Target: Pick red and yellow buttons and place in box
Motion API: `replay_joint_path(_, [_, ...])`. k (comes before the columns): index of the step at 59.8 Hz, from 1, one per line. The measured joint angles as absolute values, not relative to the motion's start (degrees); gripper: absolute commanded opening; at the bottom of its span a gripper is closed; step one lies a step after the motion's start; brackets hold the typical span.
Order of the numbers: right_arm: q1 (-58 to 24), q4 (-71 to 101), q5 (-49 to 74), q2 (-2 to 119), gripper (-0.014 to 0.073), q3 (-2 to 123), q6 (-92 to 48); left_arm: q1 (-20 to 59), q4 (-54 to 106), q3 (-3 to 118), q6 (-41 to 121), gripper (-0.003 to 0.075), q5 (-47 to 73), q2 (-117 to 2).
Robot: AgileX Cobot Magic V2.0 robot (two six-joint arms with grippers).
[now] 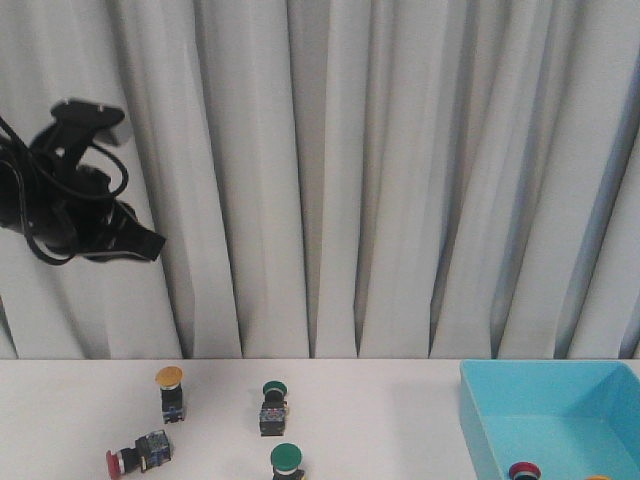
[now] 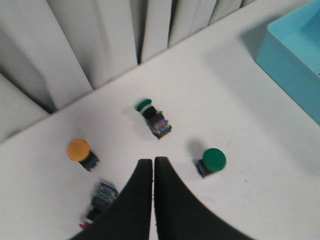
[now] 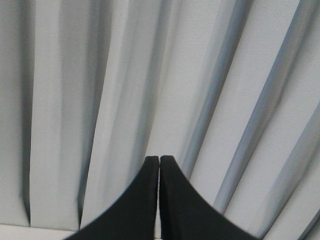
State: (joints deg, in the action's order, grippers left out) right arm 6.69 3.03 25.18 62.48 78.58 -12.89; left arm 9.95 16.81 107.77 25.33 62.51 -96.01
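A yellow button (image 1: pixel 170 378) stands upright on the white table at the left; it also shows in the left wrist view (image 2: pixel 79 149). A red button (image 1: pixel 122 460) lies on its side in front of it, and its dark body (image 2: pixel 101 196) shows beside my left fingers. The light blue box (image 1: pixel 550 415) sits at the right with a red-capped button (image 1: pixel 523 470) inside, and its corner shows in the left wrist view (image 2: pixel 295 55). My left gripper (image 2: pixel 153 161) is shut and empty, raised high above the buttons. My right gripper (image 3: pixel 159 158) is shut and empty, facing the curtain.
Two green-capped buttons are on the table: one on its side (image 1: pixel 273 398) and one upright near the front edge (image 1: pixel 286 458). A grey pleated curtain (image 1: pixel 350 170) hangs behind the table. The left arm (image 1: pixel 75 190) with its cables hangs at the upper left.
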Motion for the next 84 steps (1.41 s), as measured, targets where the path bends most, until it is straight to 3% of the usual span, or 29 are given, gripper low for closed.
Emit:
replay_joint_path(12, [6.7, 3.0, 25.2, 62.5, -0.0008, 78.6, -12.9, 16.4, 2.0, 93.6, 14.9, 0.0003, 44.2, -80.8])
replay_joint_path(28, [6.7, 3.0, 25.2, 62.5, -0.0008, 78.6, -12.9, 15.8, -9.4, 48.0, 1.9, 0.0003, 10.1, -53.0])
replay_joint_path(43, [6.7, 3.0, 25.2, 62.5, -0.0008, 78.6, -12.9, 8.0, -9.9, 16.9, -7.0, 0.0003, 3.0, -30.4])
replay_joint_path(64, [6.7, 3.0, 25.2, 62.5, -0.0008, 78.6, -12.9, -4.7, -13.3, -1.2, -11.2, 0.0003, -6.7, -6.1])
replay_joint_path(84, [6.7, 3.1, 25.2, 62.4, -0.0008, 78.6, -12.9, -4.3, -14.1, -1.5, -11.1, 0.0003, -0.8, 0.7])
